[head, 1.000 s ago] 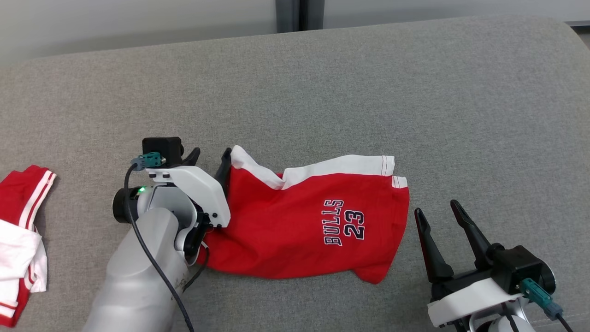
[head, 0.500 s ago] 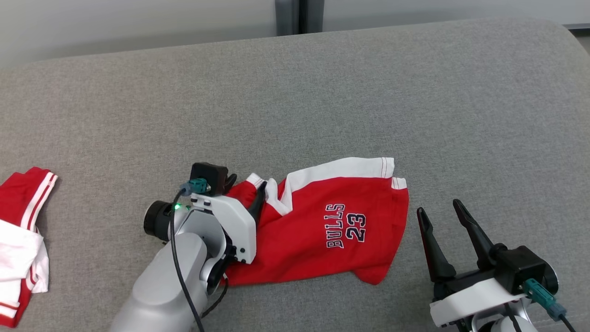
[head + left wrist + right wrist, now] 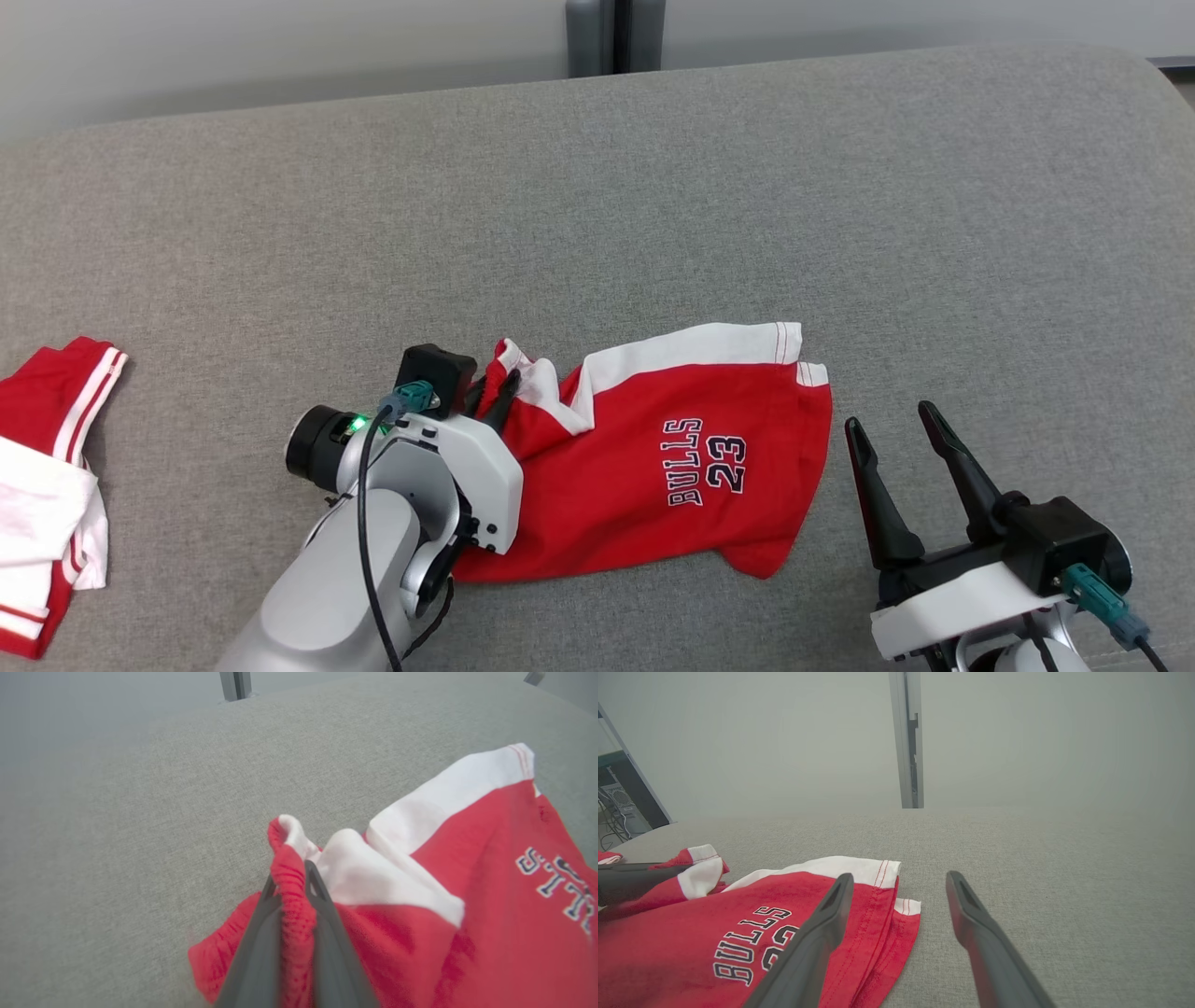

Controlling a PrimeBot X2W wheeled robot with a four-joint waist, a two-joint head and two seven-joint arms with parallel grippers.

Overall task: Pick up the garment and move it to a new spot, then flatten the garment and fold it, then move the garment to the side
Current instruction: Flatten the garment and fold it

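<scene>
Grey woven surface point(image 3: 653, 187), one continuous sheet; its far edge curves down at the far right corner.

Near right: right pincer point(image 3: 888, 416) over the surface, jaws spread wide, nothing between them. It sits just beside the right hem of the shorts point(image 3: 653, 467), apart from the cloth in the head view.

Near left: left arm comes up from the bottom edge. The left pincer point(image 3: 495, 385) is closed narrow on the gathered red waistband point(image 3: 289, 905) at the left end of the shorts; the wrist view shows elastic pinched between both fingers, with a white panel bunched just right of them.

Middle: shorts lie on the surface, red with a white band along the far edge, "BULLS 23" lettering toward the right. The left end is lifted and rumpled, the right end flat.

Left edge: a red-and-white garment point(image 3: 47, 485), well apart from the shorts, partly cut off by the frame.

Far: a broad stretch of grey cloth between the shorts and the far edge, and more to the right. Beyond it, a pale wall point(image 3: 280, 47) with a grey post point(image 3: 602, 37).
</scene>
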